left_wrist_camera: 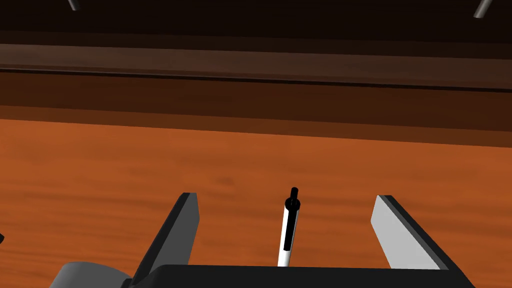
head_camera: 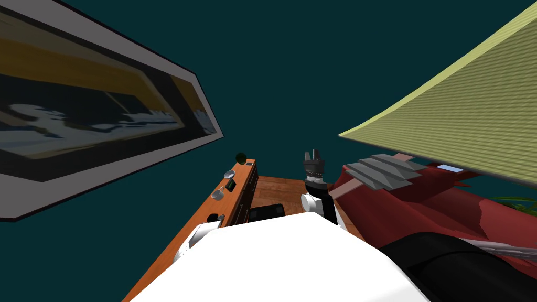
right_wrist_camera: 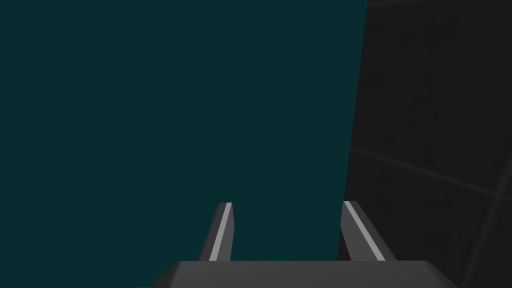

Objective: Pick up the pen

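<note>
A white pen (left_wrist_camera: pixel 288 235) with a black clip and black button lies on an orange wooden top (left_wrist_camera: pixel 125 165). My left gripper (left_wrist_camera: pixel 285 197) is open and low over it, one finger on each side of the pen and neither touching it. The pen's writing end is hidden behind the gripper's dark body. In the head view my left forearm (head_camera: pixel 193 237) reaches over the near part of the wooden sideboard (head_camera: pixel 173 251). My right gripper (head_camera: pixel 313 155) is raised in front of the dark teal wall, open with nothing between its fingers (right_wrist_camera: pixel 223 230).
Past the pen runs the sideboard's dark brown front edge (left_wrist_camera: pixel 250 65). Further along the sideboard stand two small metal cups (head_camera: pixel 228 174) and a dark round object (head_camera: pixel 240 157). A red sofa (head_camera: pixel 419 209) with a grey folded item (head_camera: pixel 385 170) is at my right.
</note>
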